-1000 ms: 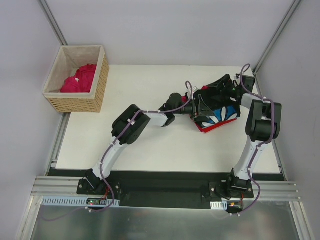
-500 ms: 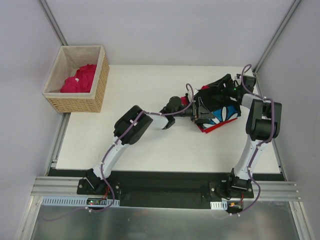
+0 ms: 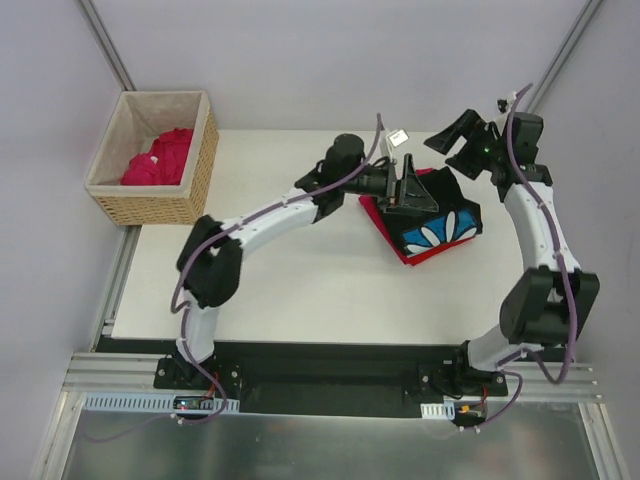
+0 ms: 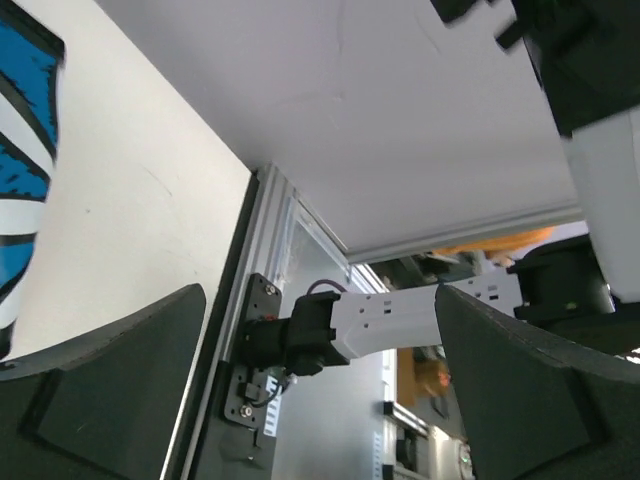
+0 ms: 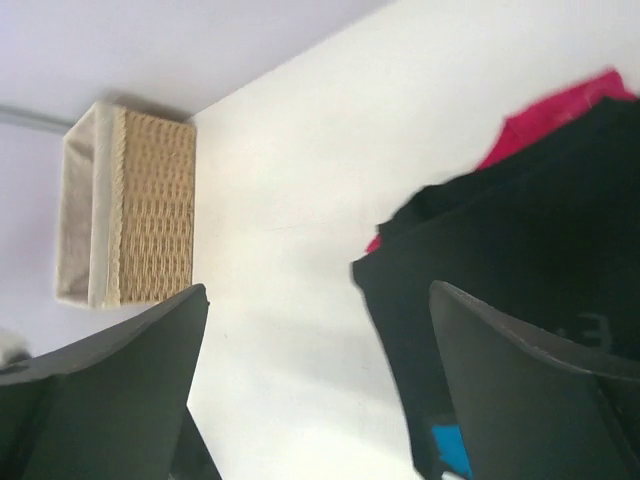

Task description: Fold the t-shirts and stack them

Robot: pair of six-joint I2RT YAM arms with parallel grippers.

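Observation:
A folded black t-shirt (image 3: 440, 225) with a white-blue flower print lies on a red t-shirt (image 3: 425, 256) at the right middle of the table. My left gripper (image 3: 413, 190) hovers open over the stack's back left corner, holding nothing. In the left wrist view its gripper (image 4: 320, 390) frames the table edge, with the blue-white print (image 4: 20, 130) at far left. My right gripper (image 3: 456, 146) is raised behind the stack, open and empty. The right wrist view shows its gripper (image 5: 320, 390) above bare table, the black t-shirt (image 5: 520, 230) and red t-shirt (image 5: 560, 110) to the right.
A wicker basket (image 3: 195, 170) stands at the back left corner with crimson-pink t-shirts (image 3: 160, 160) inside; the basket (image 5: 140, 220) also shows in the right wrist view. The white table (image 3: 290, 270) ends at a metal rail in front. Grey walls close in on three sides.
Both grippers have lifted off the folded stack. The left arm rose nearly straight up; the right arm rose and drew back to the far right corner.

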